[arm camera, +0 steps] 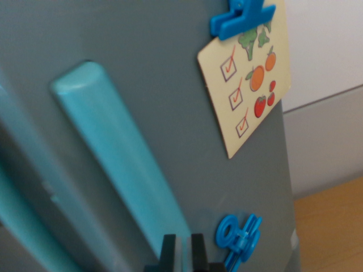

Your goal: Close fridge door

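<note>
- The fridge door (142, 62) is a grey panel filling most of the wrist view, tilted so that its edges lean toward the wrist view's right as they go down; it stands straight ahead of the jaws and very close.
- A long turquoise handle (119, 158) lies on the door, running from above and to the wrist view's left of the jaws down to a point right at them.
- The gripper (182, 252) shows only as two dark fingertips (169, 252) at the bottom edge of the frame; the jaws stand a narrow way apart, with the handle's lower end seen in the slot between them. Whether they press on the handle cannot be told.
- Just to the wrist view's right of the jaws, a small blue magnet (238, 235) made of rings and bars sits on the door.
- Well above the jaws and to the wrist view's right, a cream checklist card (245, 85) with red ticks and pictures of vegetables and fruit hangs tilted under a blue clip (241, 18).
- To the wrist view's left of the jaws, a second turquoise strip (22, 226) and a grey panel edge appear blurred; what they belong to is unclear.
- Beyond the door's edge, on the wrist view's right, are a white wall (329, 45) and, lower, a wooden floor (334, 226).
</note>
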{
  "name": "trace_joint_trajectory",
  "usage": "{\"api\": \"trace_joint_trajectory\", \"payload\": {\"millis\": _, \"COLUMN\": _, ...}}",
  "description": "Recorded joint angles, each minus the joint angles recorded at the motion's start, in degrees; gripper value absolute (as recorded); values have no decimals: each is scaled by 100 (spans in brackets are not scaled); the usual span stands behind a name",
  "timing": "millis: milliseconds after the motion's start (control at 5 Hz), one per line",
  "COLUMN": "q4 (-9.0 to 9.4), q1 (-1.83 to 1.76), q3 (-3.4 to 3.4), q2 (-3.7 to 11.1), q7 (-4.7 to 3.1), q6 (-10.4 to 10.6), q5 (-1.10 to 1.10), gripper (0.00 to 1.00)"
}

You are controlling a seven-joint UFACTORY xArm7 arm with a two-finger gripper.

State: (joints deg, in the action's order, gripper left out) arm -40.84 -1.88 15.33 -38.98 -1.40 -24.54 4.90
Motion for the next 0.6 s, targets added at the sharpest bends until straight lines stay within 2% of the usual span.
{"api": "trace_joint_trajectory", "payload": {"millis": 200, "q4": 0, "q1": 0, "q3": 0, "q2": 0, "q7": 0, "q6": 0, "q5": 0, "gripper": 100}}
{"api": "trace_joint_trajectory", "payload": {"millis": 400, "q4": -184, "q1": 0, "q3": -1, "q2": 364, "q7": 0, "q6": 1, "q5": 0, "gripper": 100}}
{"api": "trace_joint_trajectory", "payload": {"millis": 600, "q4": -184, "q1": 0, "q3": -1, "q2": 364, "q7": 0, "q6": 1, "q5": 0, "gripper": 100}}
